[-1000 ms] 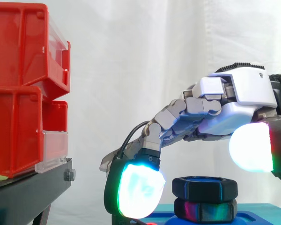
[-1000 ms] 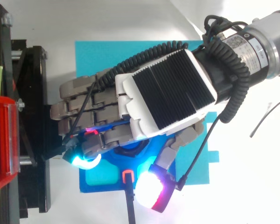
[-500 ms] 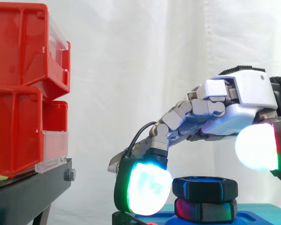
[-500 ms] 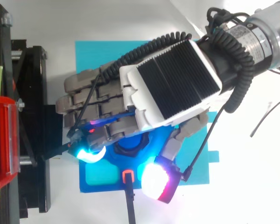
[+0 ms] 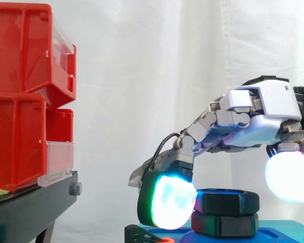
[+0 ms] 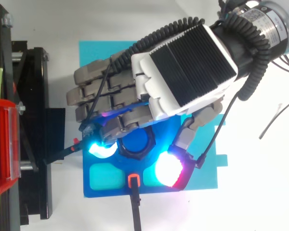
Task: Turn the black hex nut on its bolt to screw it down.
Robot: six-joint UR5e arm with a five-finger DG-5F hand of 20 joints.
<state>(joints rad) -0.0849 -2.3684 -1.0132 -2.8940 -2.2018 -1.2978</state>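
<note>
The black hex nut sits on its bolt on a blue base. In the side view the nut is stacked on a second black hex piece. My hand reaches in from the right and arches over the nut with its fingers curled. One glowing cyan-green fingertip presses the nut's left side. The white-red thumb pad is close against the nut's front right corner. The other fingers hover above the nut's far side.
Red bins stand on a black stand at the left, well clear of the fingers' knuckles. A cyan mat lies under the blue base. A black plug with an orange tip enters the base from the front.
The hand has shifted right and toward the back, uncovering the nut from above. The lit fingertip has closed in on the nut's left side and the thumb has moved along with the hand.
</note>
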